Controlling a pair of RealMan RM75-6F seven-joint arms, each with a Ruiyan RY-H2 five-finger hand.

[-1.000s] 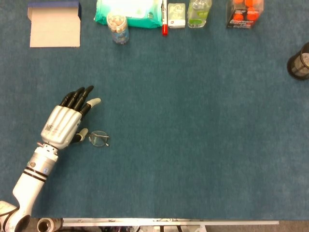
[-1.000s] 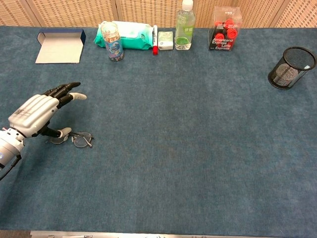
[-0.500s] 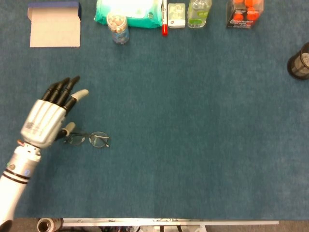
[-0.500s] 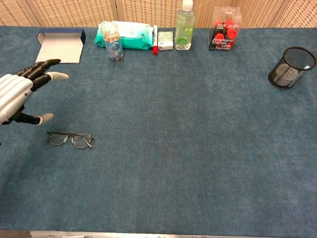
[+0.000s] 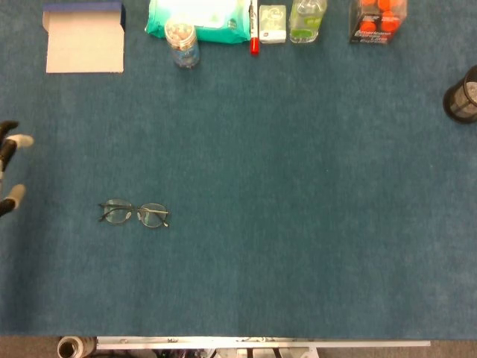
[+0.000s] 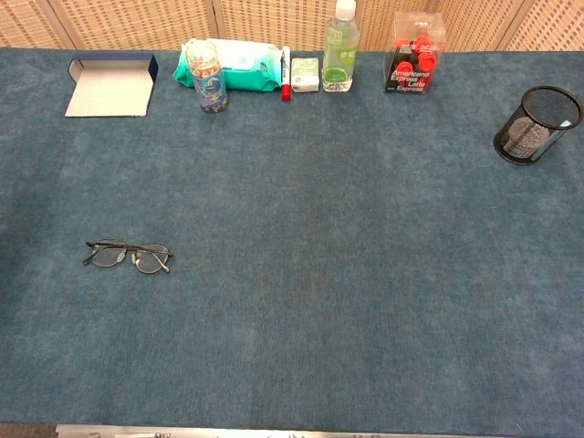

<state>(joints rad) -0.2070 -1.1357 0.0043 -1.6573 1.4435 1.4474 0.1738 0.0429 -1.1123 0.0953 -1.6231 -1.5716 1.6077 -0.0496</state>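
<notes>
Drawing my left hand (image 5: 9,168) away toward nine o'clock, fingers spread and holding nothing, I leave the glasses (image 5: 134,214) lying flat on the table (image 5: 298,224). My right hand is out of sight.

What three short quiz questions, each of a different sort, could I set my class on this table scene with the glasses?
1. True or false: the left hand is holding the glasses.
2. Multiple choice: the black mesh cup stands at the table's A) right edge, B) middle, C) near-left corner.
3. Fill in: the glasses lie flat on the blue ____.

Key
1. False: only its fingertips show at the left edge of the head view, apart from the glasses.
2. A.
3. Cloth.
</notes>
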